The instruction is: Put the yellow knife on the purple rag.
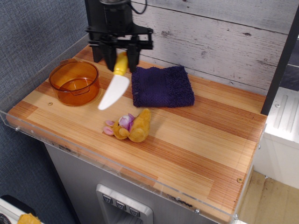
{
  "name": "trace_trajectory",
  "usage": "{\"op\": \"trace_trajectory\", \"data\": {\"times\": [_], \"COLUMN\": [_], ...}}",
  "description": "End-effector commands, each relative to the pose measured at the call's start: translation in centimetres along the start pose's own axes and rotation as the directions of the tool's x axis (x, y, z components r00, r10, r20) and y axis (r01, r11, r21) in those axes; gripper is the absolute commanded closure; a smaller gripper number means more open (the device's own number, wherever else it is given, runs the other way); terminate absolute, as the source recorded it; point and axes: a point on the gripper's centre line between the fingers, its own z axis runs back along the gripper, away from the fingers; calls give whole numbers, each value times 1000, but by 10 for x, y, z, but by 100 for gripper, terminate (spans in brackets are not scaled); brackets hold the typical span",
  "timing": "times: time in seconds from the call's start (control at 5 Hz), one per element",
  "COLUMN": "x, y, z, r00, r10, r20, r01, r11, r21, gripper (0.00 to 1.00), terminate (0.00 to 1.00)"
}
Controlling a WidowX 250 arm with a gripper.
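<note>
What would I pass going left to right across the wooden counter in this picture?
Orange pot → yellow knife, hanging from the end effector → purple rag. The plush toy lies nearer the front, below the gap between knife and rag, so its place in the order is unclear.

Matte black claw (121,52) with flat crossbar and a black cable above.

Pot: orange translucent (74,81), left end of table.
Plush toy: yellow-orange (130,126), mid-front.
Table: striped wood (196,140).
Wall: grey planks (224,37).
</note>
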Motion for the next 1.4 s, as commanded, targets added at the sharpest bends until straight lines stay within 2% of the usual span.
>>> {"op": "trace_trajectory", "data": {"times": [0.0,0.2,0.4,0.6,0.8,1.2], "x": [28,34,32,28,22,-7], "y": [-39,-47,-45,-44,-47,-52], "z": [5,-1,-6,-5,4,43], "r00": [993,992,996,996,994,988], "r10": [-91,-114,-81,-79,-90,-119], "r20": [76,55,43,36,56,100], "r01": [92,116,82,80,91,121], "r11": [996,993,997,997,996,993], "r21": [-4,-23,-15,-17,-16,-14], "gripper": [100,100,0,0,0,0], "terminate": [0,0,0,0,0,0]}}
